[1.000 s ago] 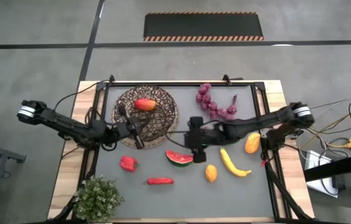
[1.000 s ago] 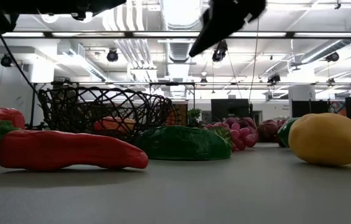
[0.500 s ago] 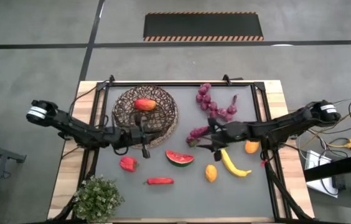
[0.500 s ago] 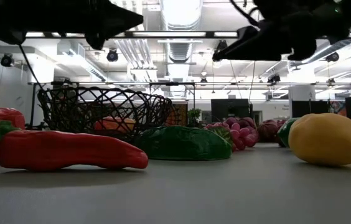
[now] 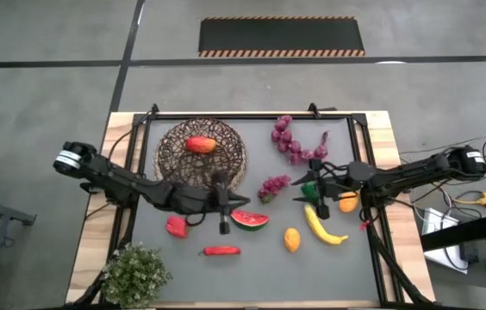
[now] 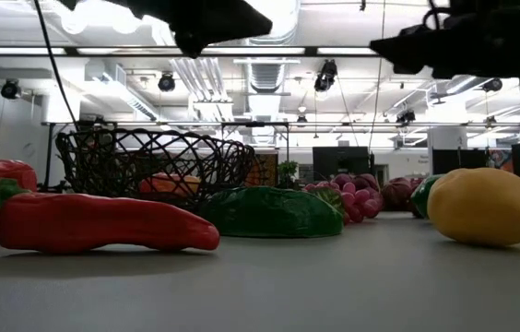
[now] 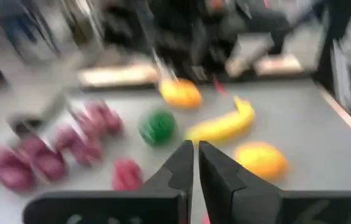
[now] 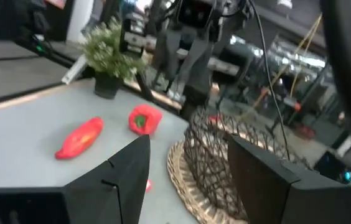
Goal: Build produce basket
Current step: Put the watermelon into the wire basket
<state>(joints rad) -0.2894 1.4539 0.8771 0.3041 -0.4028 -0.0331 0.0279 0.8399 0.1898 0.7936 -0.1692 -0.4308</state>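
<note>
Wicker basket [image 5: 202,157], round and loosely woven of dark twigs, sits at the far left of the grey table [image 5: 252,263] in the high view, one red-orange fruit [image 5: 200,145] inside it. Outside it lie one purple grape bunch, one string of purple onions, [image 5: 272,186], one watermelon slice [image 5: 249,219], one banana [image 5: 322,226], one red pepper [image 5: 177,226], one red chili [image 5: 221,251], two orange fruits [image 5: 291,239], [image 5: 348,201], one green piece [image 5: 311,189]. Left gripper [image 5: 223,226] hangs just beside the watermelon slice, jaws closed, empty. Right gripper [image 5: 305,191] is by the green piece, jaws parted; whether it touches anything is unclear. A potted plant [image 5: 135,272] stands at the near left corner.

Low view: glossy chili [image 6: 94,224] nearest, open basket weave [image 6: 154,166] behind, green watermelon rind [image 6: 271,212], a smooth yellow fruit [image 6: 483,206].

Left wrist view: fingers [image 7: 180,167] pressed together, blurred grapes [image 7: 51,149], green ball [image 7: 157,126], banana [image 7: 224,124] beyond.

Right wrist view: fingers [image 8: 121,168] spread, nothing between them; basket [image 8: 222,158], chili [image 8: 79,138], pepper [image 8: 144,118], plant [image 8: 109,59] ahead.
</note>
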